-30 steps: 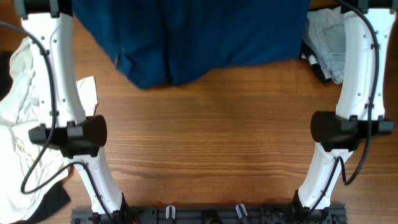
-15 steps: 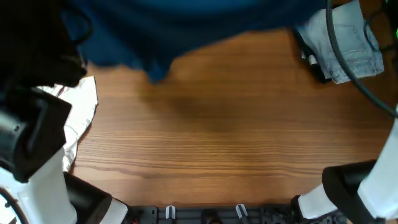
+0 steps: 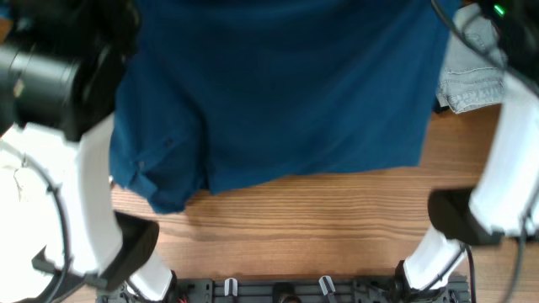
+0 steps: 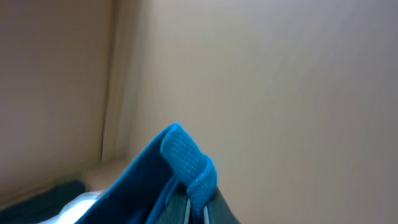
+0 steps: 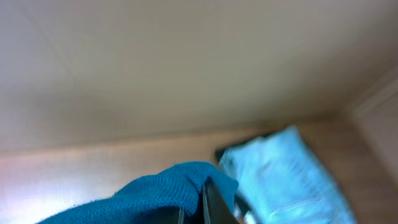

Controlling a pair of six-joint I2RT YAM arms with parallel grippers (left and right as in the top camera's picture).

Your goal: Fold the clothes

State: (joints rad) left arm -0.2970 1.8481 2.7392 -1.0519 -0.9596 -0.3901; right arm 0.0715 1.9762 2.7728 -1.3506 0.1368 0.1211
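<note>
The deep-blue T-shirt (image 3: 278, 93) hangs spread wide across the upper part of the overhead view, with its lower hem and a sleeve drooping at the left. Both arms are raised at its sides, and their grippers are out of the overhead view. In the left wrist view my left gripper (image 4: 198, 208) is shut on a bunched blue edge of the T-shirt (image 4: 183, 158). My right gripper (image 5: 199, 208) pinches a fold of the same blue fabric (image 5: 168, 186) between shut fingers. A strip of the white shirt (image 3: 15, 181) shows at the far left.
Pale denim jeans (image 3: 472, 80) lie at the back right beside the right arm, and they also show as pale blue cloth (image 5: 280, 174) in the right wrist view. Bare wooden table (image 3: 337, 219) shows below the T-shirt's hem. The arm bases stand along the front edge.
The left arm has risen toward the camera with the T-shirt. The shirt has come from the back edge to spread over the upper two thirds of the overhead view.
</note>
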